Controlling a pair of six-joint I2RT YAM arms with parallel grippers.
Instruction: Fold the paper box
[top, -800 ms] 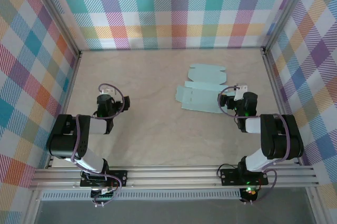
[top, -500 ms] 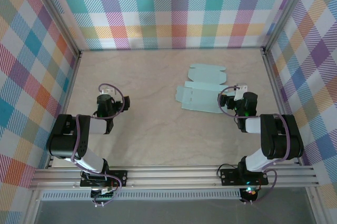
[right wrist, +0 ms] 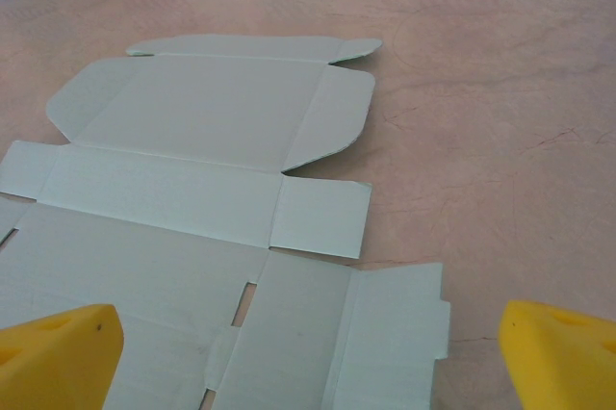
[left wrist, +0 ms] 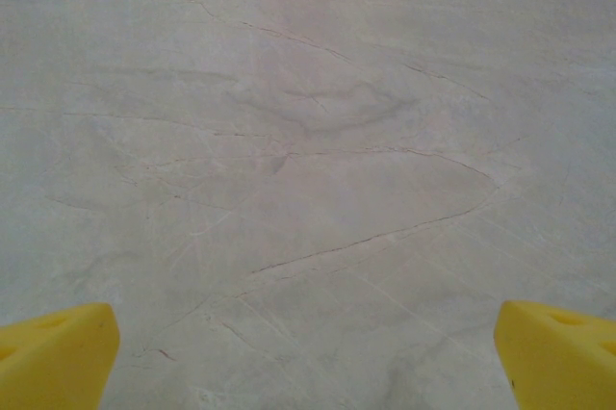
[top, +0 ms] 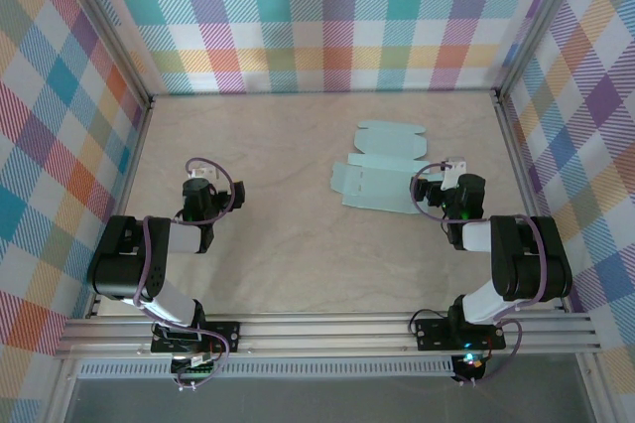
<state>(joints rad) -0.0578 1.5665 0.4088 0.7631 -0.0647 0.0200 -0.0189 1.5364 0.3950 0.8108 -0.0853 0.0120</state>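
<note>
The paper box is a pale mint-blue die-cut blank lying flat and unfolded on the table, right of centre. In the right wrist view the paper box spreads its flaps and creases across the left and middle. My right gripper hovers at the blank's right edge; its yellow fingertips stand wide apart, open, with the blank's near flap below the gap. My left gripper rests on the left side of the table, far from the blank. Its yellow fingertips are open over bare tabletop.
The beige marbled table is walled by plaid panels at the back and both sides, with metal frame posts at the corners. Aluminium rails carrying the arm bases run along the near edge.
</note>
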